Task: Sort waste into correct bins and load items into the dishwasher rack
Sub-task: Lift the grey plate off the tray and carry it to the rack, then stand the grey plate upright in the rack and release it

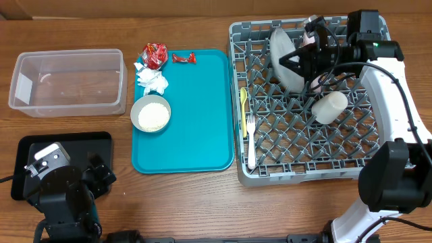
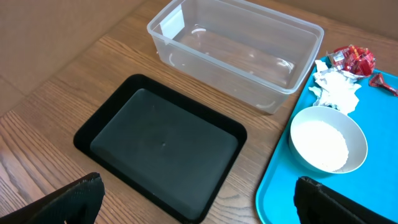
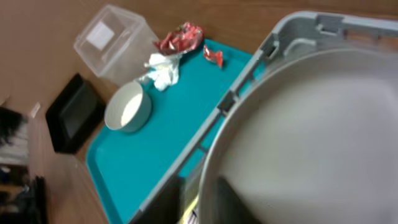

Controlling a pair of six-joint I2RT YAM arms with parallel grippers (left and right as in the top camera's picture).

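A pale grey plate (image 1: pixel 283 57) (image 3: pixel 311 137) stands on edge among the pegs of the dishwasher rack (image 1: pixel 304 175). My right gripper (image 1: pixel 297 66) (image 3: pixel 202 202) straddles its rim, jaws slightly apart, with a gap showing at the outer finger. A white cup (image 1: pixel 329 106) lies in the rack, with a yellow spoon (image 1: pixel 244 108) and a white fork (image 1: pixel 250 142) at its left edge. Red wrappers (image 1: pixel 154 55), a napkin (image 1: pixel 152 81) and a rice-filled bowl (image 1: pixel 150 113) (image 2: pixel 328 138) sit on the teal tray. My left gripper (image 2: pixel 205 208) hangs open over the black tray (image 2: pixel 161 143).
The clear tub (image 1: pixel 67 52) (image 2: pixel 217 68) stands at the far left behind the black tray. The teal tray (image 1: pixel 196 121) lies between the bins and the rack. A second small wrapper (image 1: pixel 183 58) lies at that tray's far edge.
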